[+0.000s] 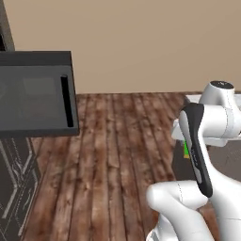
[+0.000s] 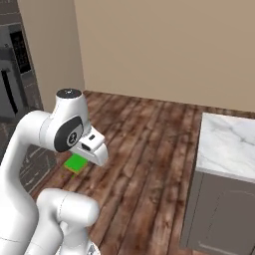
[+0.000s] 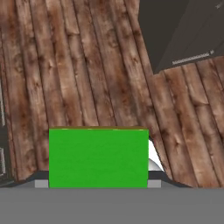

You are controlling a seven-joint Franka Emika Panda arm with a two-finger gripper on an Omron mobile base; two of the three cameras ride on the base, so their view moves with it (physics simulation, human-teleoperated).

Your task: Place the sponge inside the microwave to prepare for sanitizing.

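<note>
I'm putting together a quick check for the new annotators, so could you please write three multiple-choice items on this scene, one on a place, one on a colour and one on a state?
1. Where does the sponge sit?
A. On the marble counter
B. At the gripper, above the wooden floor
C. On a turntable plate

2. What colour is the sponge's broad face?
A. Bright green
B. Blue
C. Pink

3. How does the microwave door stand?
A. Removed and lying on the floor
B. Swung open, its black handle in sight
C. Covered by a cloth

Answers:
1 B: the hand view shows the green block right at the gripper with the wooden floor behind it, and the marble counter carries no sponge.
2 A: it reads bright green in the hand view and right base view.
3 B: the left base view shows the dark glass door swung out with its handle.
</note>
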